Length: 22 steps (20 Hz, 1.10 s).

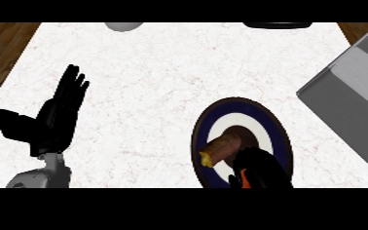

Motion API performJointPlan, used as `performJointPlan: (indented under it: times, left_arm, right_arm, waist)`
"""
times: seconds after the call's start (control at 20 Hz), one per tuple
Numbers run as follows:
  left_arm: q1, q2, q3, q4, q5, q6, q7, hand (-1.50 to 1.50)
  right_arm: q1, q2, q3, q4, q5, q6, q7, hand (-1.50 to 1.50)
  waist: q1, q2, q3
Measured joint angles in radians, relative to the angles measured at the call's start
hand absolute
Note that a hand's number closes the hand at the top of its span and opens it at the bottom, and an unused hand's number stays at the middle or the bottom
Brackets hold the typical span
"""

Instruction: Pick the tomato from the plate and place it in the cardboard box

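A: Plate [277,126] at five o'clock on the white counter [179,78], dark rim, white ring, brown centre. Right hand [260,169] over its six o'clock edge, fingers curled round something orange-red, probably the tomato [245,180], mostly hidden.

B: Brown object?

A: Brownish roll-like item [221,148] lies on the plate, just at the hand's ten o'clock.

B: Left hand [59,114]?

A: Nine o'clock, fingers straight and up, resting. Grey box [338,95] at three o'clock, well apart from the plate's contents.
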Motion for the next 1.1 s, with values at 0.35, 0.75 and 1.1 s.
performJointPlan:
  times: [0.35, 0.75, 1.1]
  left_arm:
    - [-0.007, 0.016, 0.020, -0.003, 0.011, -0.006, 0.011, 0.00]
    - [-0.017, 0.020, 0.034, 0.030, 0.016, -0.014, -0.003, 0.00]
    - [0.000, 0.014, 0.032, 0.008, 0.018, -0.012, -0.003, 0.00]
  right_arm:
    - [0.151, -0.259, 0.055, -0.273, 0.002, 0.022, -0.194, 1.50]
    - [0.325, -0.454, -0.033, -0.625, -0.046, 0.026, -0.260, 1.50]
    - [0.346, -0.335, -0.141, -0.647, -0.074, -0.063, -0.197, 1.50]
  waist:
    - [-0.012, 0.002, 0.002]
    - [-0.021, 0.003, 0.003]
    - [-0.025, 0.004, 0.003]
